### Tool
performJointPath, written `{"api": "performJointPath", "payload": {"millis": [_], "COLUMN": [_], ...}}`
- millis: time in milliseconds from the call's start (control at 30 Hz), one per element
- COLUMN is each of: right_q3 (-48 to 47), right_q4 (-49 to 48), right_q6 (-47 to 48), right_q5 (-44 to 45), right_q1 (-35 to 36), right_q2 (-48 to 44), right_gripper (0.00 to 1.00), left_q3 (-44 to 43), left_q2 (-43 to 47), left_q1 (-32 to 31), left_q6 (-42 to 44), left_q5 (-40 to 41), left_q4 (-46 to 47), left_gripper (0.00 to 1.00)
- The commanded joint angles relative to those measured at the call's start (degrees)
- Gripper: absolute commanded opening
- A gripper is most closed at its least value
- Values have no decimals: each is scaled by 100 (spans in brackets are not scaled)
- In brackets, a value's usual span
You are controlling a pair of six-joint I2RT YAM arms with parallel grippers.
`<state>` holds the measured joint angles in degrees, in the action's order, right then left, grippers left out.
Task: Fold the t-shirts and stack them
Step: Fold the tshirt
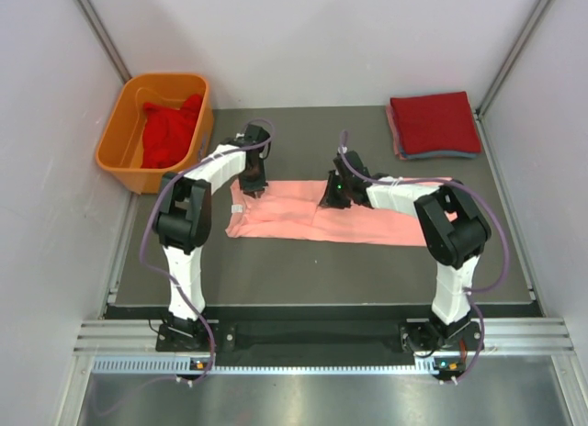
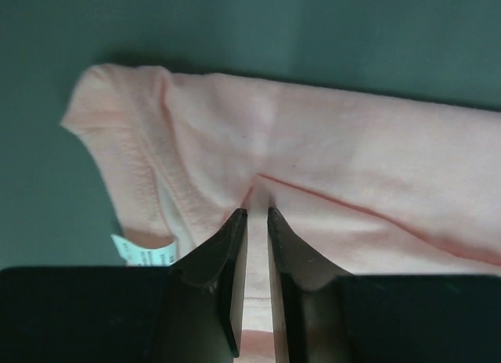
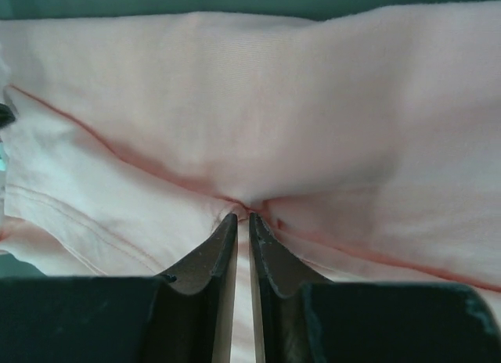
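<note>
The left hand [image 2: 252,214] pinches the flat salmon-pink cotton t-shirt [image 1: 294,222] near its collar end, the right hand [image 3: 243,217] pinches its middle fold

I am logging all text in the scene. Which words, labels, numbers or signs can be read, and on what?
Nothing can be read.
Neck label on the salmon-pink t-shirt: faint print, too blurred to read.
Orange tub and folded stack: no text visible.
</note>
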<state>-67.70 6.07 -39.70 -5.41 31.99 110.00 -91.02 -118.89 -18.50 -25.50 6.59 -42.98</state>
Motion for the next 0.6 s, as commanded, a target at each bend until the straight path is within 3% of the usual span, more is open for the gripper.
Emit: {"api": "performJointPath", "payload": {"millis": [0,167,433,567], "right_q3": [-410,-533,-244,11], "right_q4": [359,458,-482,-1132], "right_q6": [357,411,42,-125], "right_q5": [215,-73,-1506,-1937], "right_q1": [1,176,720,862], "right_q2": [-486,-953,-787,-471], "right_gripper": [12,14,9,9], "left_q3": [-546,-295,1437,2193], "left_q2": [471,1252,2256,2371], "left_q1": [31,22,22,13], "left_q6": [80,159,-227,-509], "left_q5": [535,274,-1219,-1055], "left_q4": [-447,-757,-71,167], "left_gripper": [22,24,24,24]}}
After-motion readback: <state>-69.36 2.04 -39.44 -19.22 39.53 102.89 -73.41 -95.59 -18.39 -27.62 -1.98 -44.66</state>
